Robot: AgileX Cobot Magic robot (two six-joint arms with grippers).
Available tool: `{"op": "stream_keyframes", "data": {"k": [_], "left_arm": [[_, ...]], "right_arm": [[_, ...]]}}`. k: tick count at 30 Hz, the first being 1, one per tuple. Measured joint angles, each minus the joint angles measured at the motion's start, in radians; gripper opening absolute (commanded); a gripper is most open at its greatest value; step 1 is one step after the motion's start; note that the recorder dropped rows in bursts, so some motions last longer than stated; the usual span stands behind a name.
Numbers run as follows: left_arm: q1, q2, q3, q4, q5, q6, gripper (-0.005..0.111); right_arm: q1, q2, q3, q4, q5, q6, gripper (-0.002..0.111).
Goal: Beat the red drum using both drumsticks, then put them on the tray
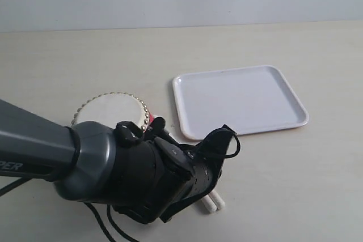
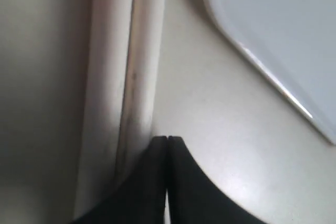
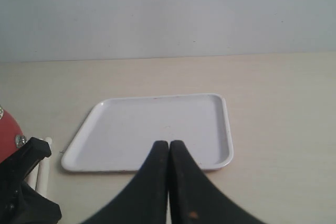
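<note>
The red drum (image 1: 113, 109) stands left of the white tray (image 1: 238, 100); only its pale skin top and a sliver of red side (image 3: 6, 135) show. Both drumsticks (image 2: 105, 77) lie side by side on the table in front of the drum, their ends (image 1: 212, 202) poking out from under my left arm (image 1: 142, 179). My left gripper (image 2: 167, 139) is shut and empty, its tips right beside the nearer stick (image 2: 143, 66). The right gripper (image 3: 169, 142) is shut, empty, and hovers short of the tray (image 3: 157, 124). The exterior view does not show the right arm.
A pale wall rises behind the cream table (image 1: 283, 185). My left arm's black wrist and cables (image 3: 21, 187) sit between the drum and the tray's near corner (image 2: 283, 24).
</note>
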Motion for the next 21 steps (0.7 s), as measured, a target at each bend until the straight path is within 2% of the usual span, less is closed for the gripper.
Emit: {"op": "stream_keyframes", "data": {"k": [21], "left_arm": [[0.0,-0.101,0.17,0.007,0.007,-0.032,0.0]], "right_arm": [[0.0,0.0,0.0,0.0,0.0,0.0,0.0]]}}
